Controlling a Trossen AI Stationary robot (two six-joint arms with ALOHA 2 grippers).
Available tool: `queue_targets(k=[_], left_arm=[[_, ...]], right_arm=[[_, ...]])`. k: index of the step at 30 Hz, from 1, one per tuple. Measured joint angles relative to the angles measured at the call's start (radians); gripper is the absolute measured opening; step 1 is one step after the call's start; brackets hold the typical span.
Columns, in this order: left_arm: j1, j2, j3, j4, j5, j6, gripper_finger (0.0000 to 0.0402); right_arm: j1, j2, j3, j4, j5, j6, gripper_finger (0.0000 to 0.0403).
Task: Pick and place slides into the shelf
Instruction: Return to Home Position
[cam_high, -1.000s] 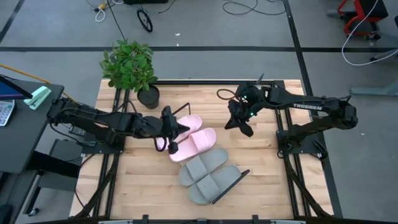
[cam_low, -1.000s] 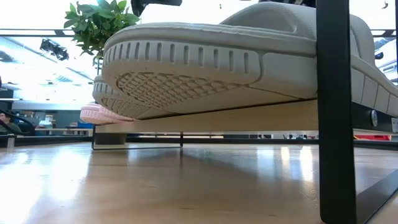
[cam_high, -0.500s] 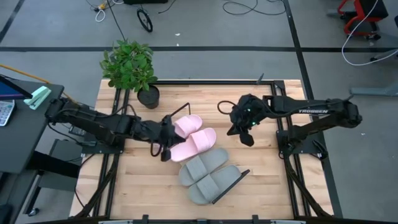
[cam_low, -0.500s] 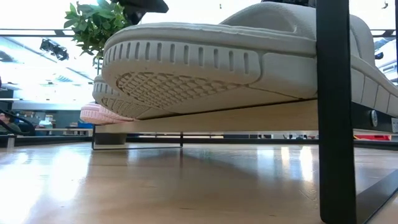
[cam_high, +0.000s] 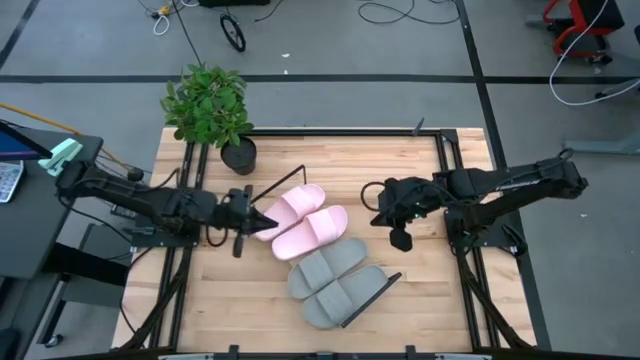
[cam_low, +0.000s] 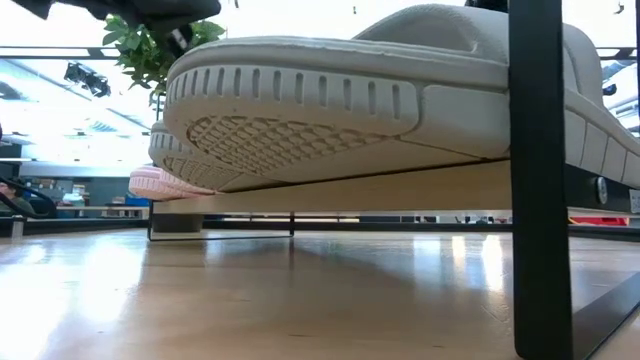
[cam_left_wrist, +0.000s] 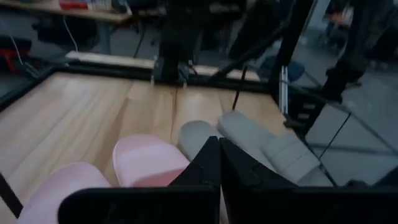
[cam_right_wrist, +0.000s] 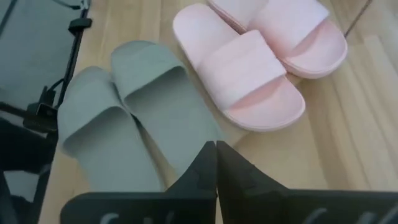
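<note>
Nearest the low camera: a grey soft open-toe slide (cam_high: 347, 298) with a wide ribbed strap, sole down on the long flat light-wood shelf (cam_low: 400, 188). Just beside it, at the board's near end, a thin dark wire frame (cam_high: 372, 295). Touching it side to side, a second grey slide (cam_high: 322, 266). Next along the same board, a pale pink soft slide (cam_high: 312, 232) of the same shape, then a second pink slide (cam_high: 293, 205) against it. All four in one slanted row on the shelf, in the middle of the larger wooden tabletop (cam_high: 200, 300).

Level with the pink pair, on the row's left: the left gripper (cam_high: 262, 218), fingers pressed together on nothing, tips just beside the pink slides, up off the tabletop. On the row's right, apart from every slide: the right gripper (cam_high: 398, 240), fingers likewise closed and empty, looking down over all four slides.

Farthest back, at the table's far left corner: a leafy green potted plant (cam_high: 208, 105) in a dark pot.
</note>
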Motion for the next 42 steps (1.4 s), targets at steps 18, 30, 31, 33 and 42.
queue_targets(k=[18, 30, 31, 33, 42], left_arm=[[0.085, -0.23, -0.414, 0.478, 0.122, 0.003, 0.0002], [0.16, -0.304, -0.465, 0.485, 0.201, -0.006, 0.0002], [0.165, -0.324, -0.466, 0.474, 0.2, -0.006, 0.0001], [0.175, -0.367, -0.466, 0.439, 0.199, -0.003, 0.0001], [0.204, -0.589, -0.466, 0.23, 0.181, 0.0, 0.0001]], right_arm=[[0.045, 0.004, 0.0, 0.006, 0.104, 0.183, 0.0], [0.045, 0.004, 0.0, 0.021, 0.114, 0.232, 0.0], [0.045, 0.004, 0.0, 0.023, 0.116, 0.232, 0.0], [0.045, 0.004, 0.0, 0.023, 0.123, 0.232, 0.0], [0.045, 0.005, 0.0, 0.023, 0.128, 0.231, 0.0]])
